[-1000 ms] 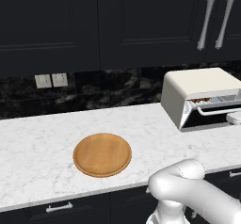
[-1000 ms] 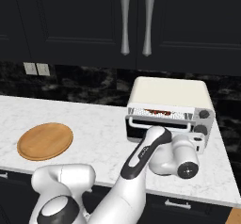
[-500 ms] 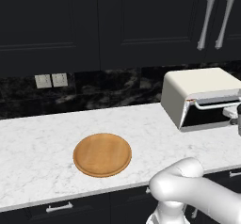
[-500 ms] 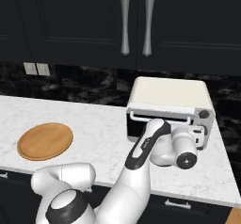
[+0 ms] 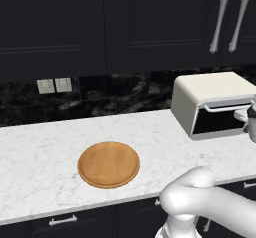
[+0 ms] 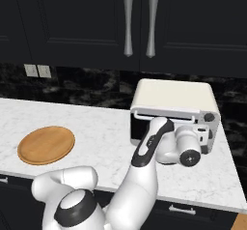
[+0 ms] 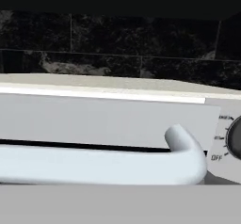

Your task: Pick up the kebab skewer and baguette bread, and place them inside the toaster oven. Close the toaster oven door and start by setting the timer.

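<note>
The cream-white toaster oven stands at the right end of the counter. Its door, dark glass with a silver bar handle, stands almost upright against the oven front. My gripper is pressed up to the oven's front, at the right end of the door by the knobs, with the jaws spread and nothing held. In the hand view the handle runs just in front of the hand, and a timer knob marked OFF sits to its right. The kebab skewer and the baguette bread are hidden.
A round wooden board lies bare on the white marble counter, left of the oven. Dark wall cabinets with silver handles hang above. A black stone backsplash with outlets runs behind.
The oven door has swung up from half open to almost shut. My hand has risen and moved in toward the oven front with it. The inside of the oven no longer shows.
</note>
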